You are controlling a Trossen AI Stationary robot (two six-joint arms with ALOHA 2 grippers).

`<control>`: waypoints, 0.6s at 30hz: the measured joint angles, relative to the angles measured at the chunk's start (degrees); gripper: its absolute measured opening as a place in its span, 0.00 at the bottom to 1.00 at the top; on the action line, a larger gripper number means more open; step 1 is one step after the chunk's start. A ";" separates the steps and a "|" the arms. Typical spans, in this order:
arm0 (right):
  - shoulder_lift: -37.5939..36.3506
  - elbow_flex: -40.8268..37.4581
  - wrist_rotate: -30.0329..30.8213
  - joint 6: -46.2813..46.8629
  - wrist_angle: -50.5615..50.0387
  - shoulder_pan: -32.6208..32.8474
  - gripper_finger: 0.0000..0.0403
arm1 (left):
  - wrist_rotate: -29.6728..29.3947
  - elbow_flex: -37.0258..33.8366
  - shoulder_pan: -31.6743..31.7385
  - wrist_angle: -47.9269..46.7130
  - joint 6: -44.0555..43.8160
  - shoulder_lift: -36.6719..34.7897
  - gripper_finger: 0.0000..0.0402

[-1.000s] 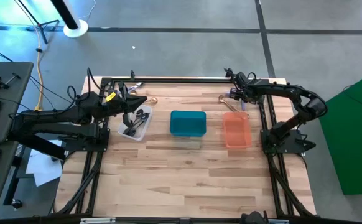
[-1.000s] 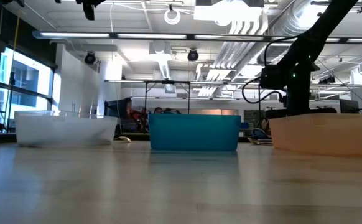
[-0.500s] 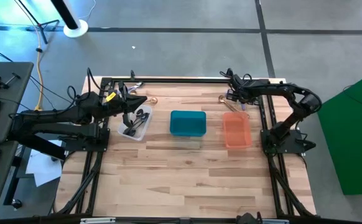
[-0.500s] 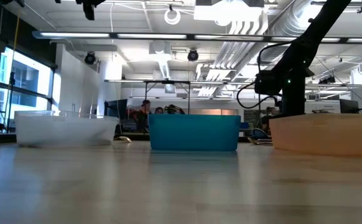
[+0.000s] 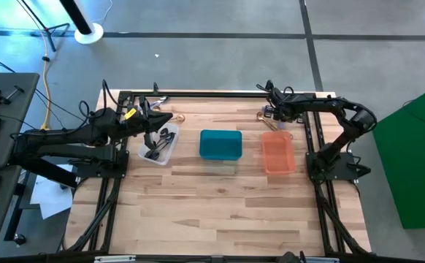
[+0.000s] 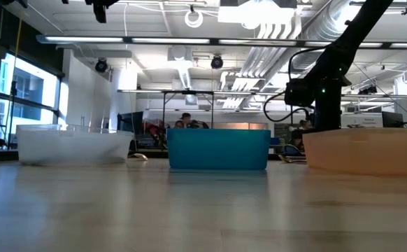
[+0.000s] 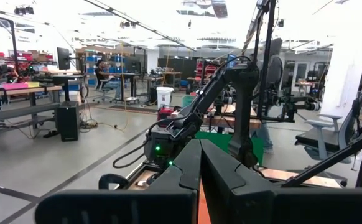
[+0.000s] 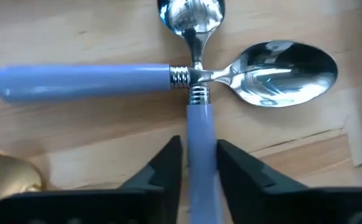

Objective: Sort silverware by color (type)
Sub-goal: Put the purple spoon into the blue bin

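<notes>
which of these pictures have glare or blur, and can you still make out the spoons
Right wrist view: sharp; ceiling lights glare off both spoon bowls, yet the two crossed blue-handled spoons read clearly, the right gripper astride one handle. Low view: the foreground table is soft and the bright room backlights the bins, so only parts of gold-toned utensils show behind them. High view: even light, utensils tiny. Left wrist view: washed-out ceiling, left gripper dark.

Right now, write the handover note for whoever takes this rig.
Right end effector: fingers astride the handle of one blue-handled spoon, which crosses a second blue-handled spoon at the table's far edge; grip not confirmed.
Left end effector: shut, empty, by the clear bin.
Done: dark utensils lie in the clear bin.
Left: both spoons, the gold-toned piece beside them, and more gold-toned and silver utensils beyond the clear bin.
</notes>
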 joint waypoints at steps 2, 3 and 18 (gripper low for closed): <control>-0.02 -0.08 -0.56 -1.16 0.45 0.00 0.13 | 0.00 0.00 0.00 -0.02 -0.02 0.00 0.00; -0.04 -0.09 -0.79 -1.43 0.52 0.00 0.11 | 0.00 0.00 0.00 -0.02 -0.36 0.00 0.00; -2.62 -0.48 -2.11 -2.88 -0.76 0.05 0.08 | 0.00 0.00 -0.01 -0.33 -1.36 0.02 0.00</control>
